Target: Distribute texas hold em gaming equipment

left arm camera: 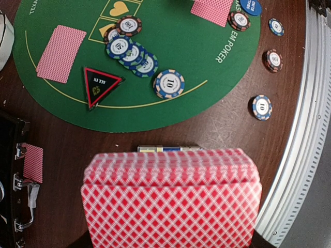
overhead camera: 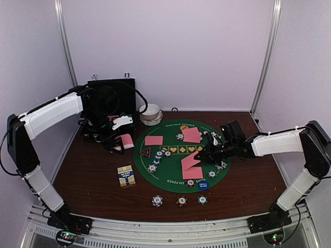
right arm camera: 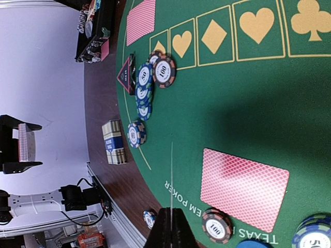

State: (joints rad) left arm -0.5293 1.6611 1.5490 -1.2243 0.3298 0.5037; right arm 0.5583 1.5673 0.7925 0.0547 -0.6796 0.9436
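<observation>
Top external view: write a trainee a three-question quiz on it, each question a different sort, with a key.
1. True or false: the left gripper holds the deck of pink-backed cards.
2. What lies on the bare table left of the green mat? A) card box B) blue disc C) red triangle
3. How many chips lie on the table in front of the mat, off it?
Key: 1 true; 2 A; 3 three.

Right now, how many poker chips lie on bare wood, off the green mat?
3, in a row before the mat: left chip, middle chip, right chip. Others may be hidden.
</observation>
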